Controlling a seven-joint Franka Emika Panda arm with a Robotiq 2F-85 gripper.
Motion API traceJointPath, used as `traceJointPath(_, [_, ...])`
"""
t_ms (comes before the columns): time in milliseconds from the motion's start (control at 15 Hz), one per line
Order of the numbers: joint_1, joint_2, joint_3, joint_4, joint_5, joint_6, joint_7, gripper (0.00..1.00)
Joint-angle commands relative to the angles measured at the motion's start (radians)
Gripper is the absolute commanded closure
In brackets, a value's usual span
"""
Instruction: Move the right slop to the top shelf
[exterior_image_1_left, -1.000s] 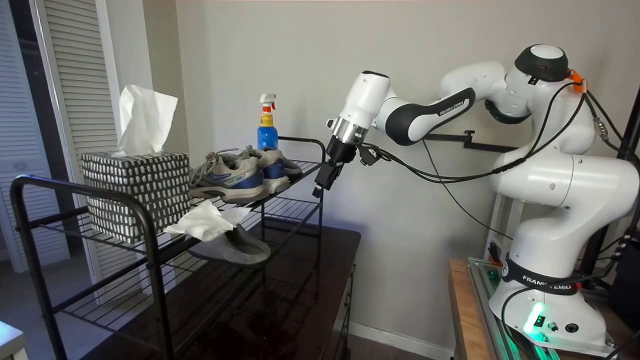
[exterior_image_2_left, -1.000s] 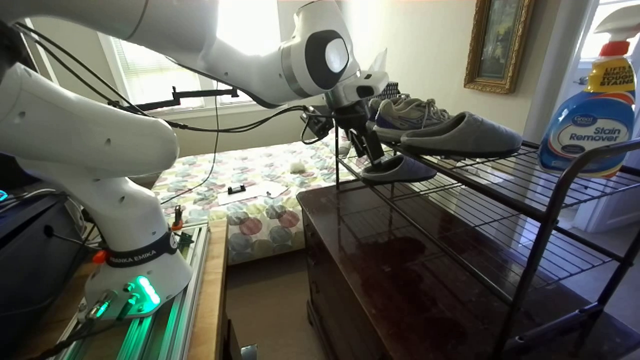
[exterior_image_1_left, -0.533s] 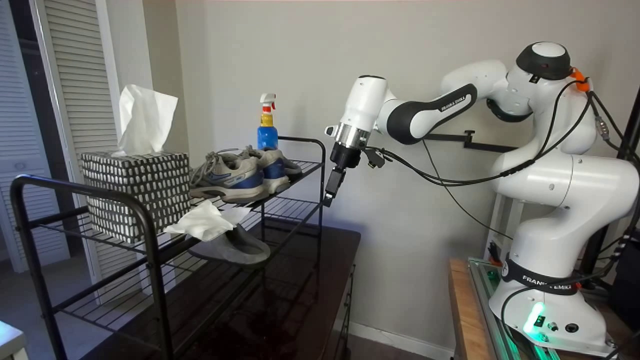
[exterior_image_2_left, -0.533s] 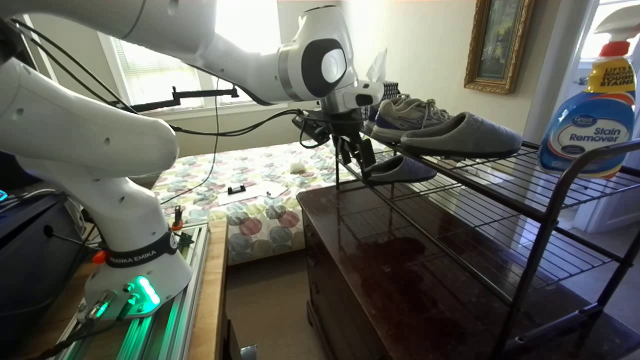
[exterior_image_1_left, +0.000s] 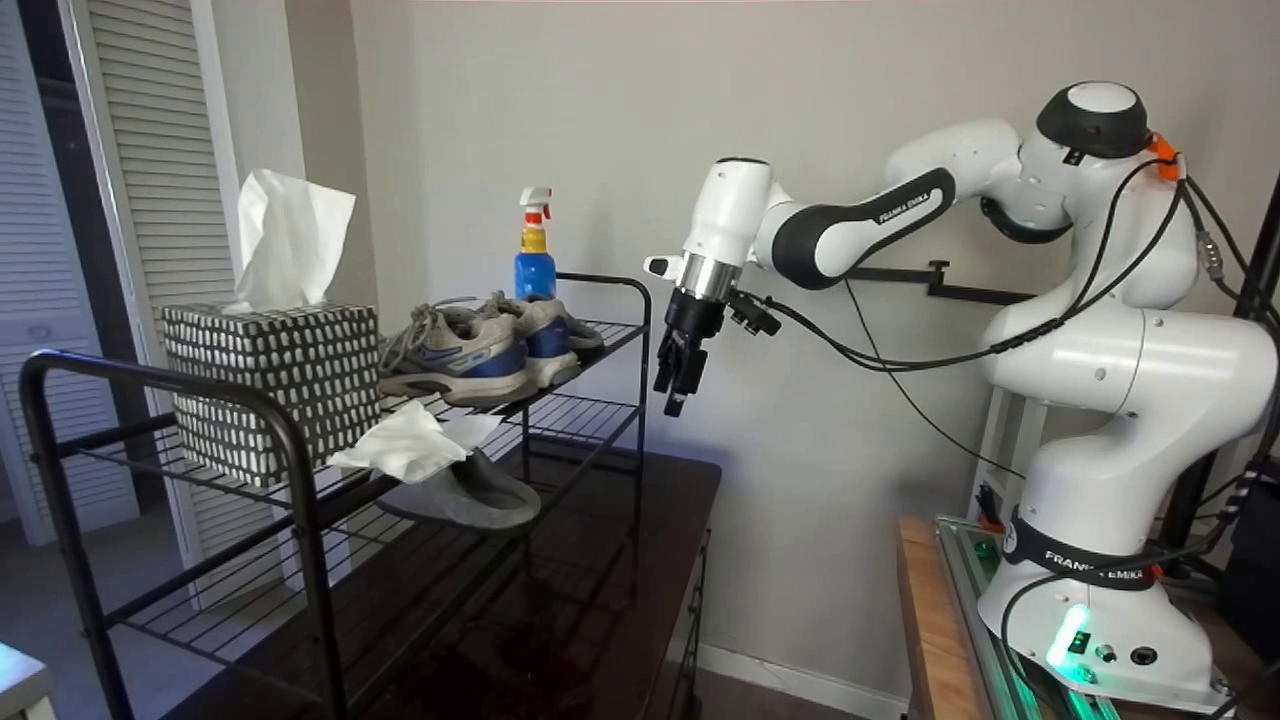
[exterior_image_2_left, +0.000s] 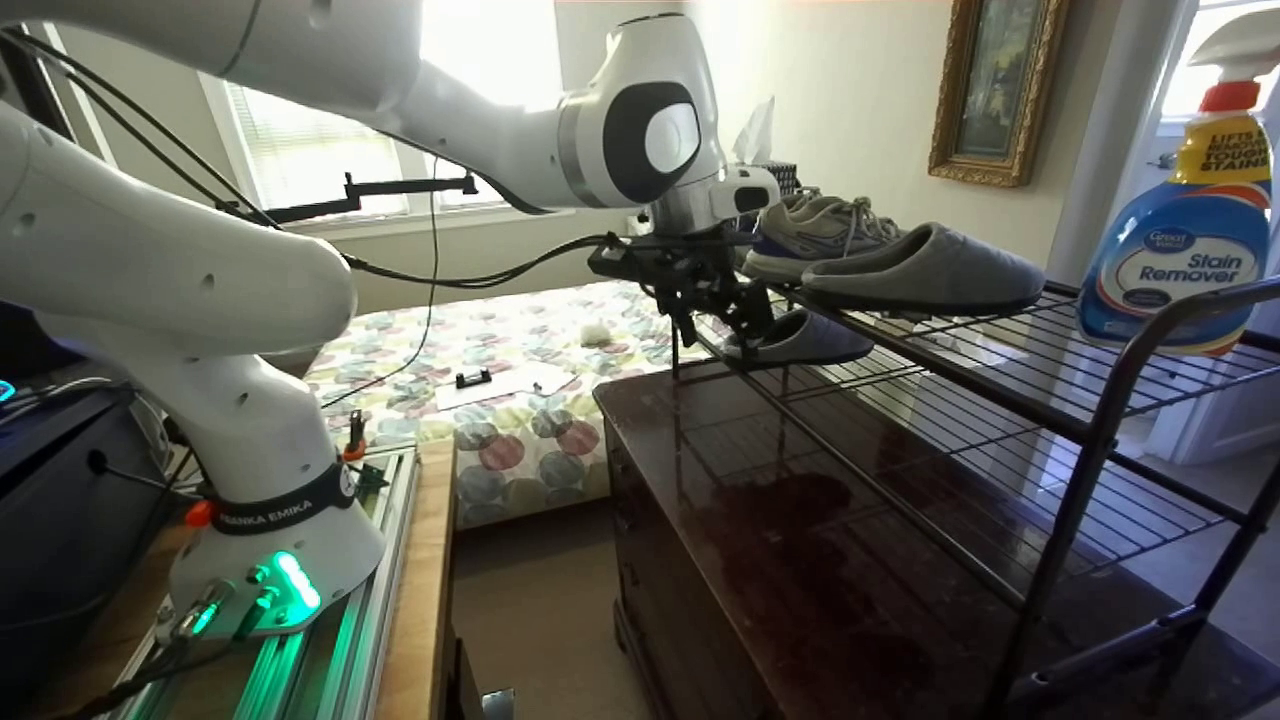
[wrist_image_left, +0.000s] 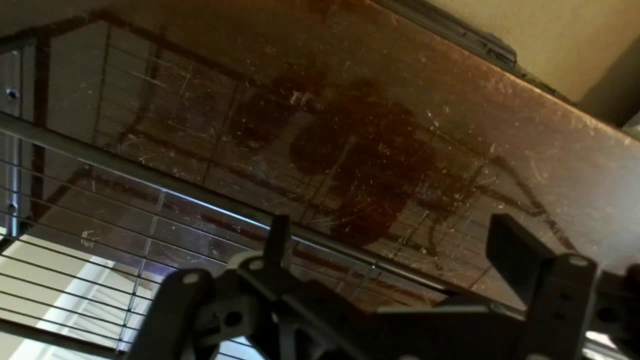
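The right slop, a low grey slip-on shoe (exterior_image_1_left: 465, 497), lies on the rack's lower wire tier. In an exterior view it sits behind my gripper, its heel end partly covered by a finger (exterior_image_2_left: 815, 340). Its grey mate (exterior_image_2_left: 930, 272) is on the top shelf (exterior_image_2_left: 970, 381), whose rail also shows in an exterior view (exterior_image_1_left: 622, 345). My gripper (exterior_image_1_left: 676, 392) is off the rack's side, apart from the slop, pointing down. In the wrist view its fingers (wrist_image_left: 397, 237) are spread with nothing between them. A pale curved edge behind one finger there cannot be identified.
Grey-and-blue sneakers (exterior_image_1_left: 470, 355), a patterned tissue box (exterior_image_1_left: 275, 390) and a blue spray bottle (exterior_image_1_left: 535, 272) stand on the top shelf. A loose white tissue (exterior_image_1_left: 415, 440) hangs above the slop. The rack stands on a dark dresser (exterior_image_2_left: 760, 520). A bed (exterior_image_2_left: 520, 400) is behind.
My gripper has moved away from the rack and slightly down, and the wrist has turned so the fingers point more downward. The shoes and rack have not moved.
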Motion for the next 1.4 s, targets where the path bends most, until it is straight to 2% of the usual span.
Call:
traceJointPath(0, [-0.009, -0.051, 0.003, 0.045, 0.054, -0.067, -0.24, 0.0])
traceJointPath(200, [-0.005, -0.054, 0.015, 0.095, 0.042, -0.128, -0.412, 0.0])
traceJointPath(333, [-0.001, -0.072, 0.025, 0.135, 0.028, -0.147, -0.461, 0.0])
traceJointPath(533, [0.009, -0.085, 0.028, 0.201, 0.024, -0.135, -0.487, 0.0])
traceJointPath(733, [0.039, -0.104, -0.002, 0.271, 0.041, -0.112, -0.455, 0.0])
traceJointPath(800, [-0.002, -0.083, 0.023, 0.215, 0.034, -0.101, -0.473, 0.0])
traceJointPath(1133, [0.015, -0.097, 0.008, 0.251, 0.039, -0.097, -0.473, 0.0])
traceJointPath(1333, [0.005, -0.068, 0.003, 0.254, -0.017, -0.054, -0.615, 0.0])
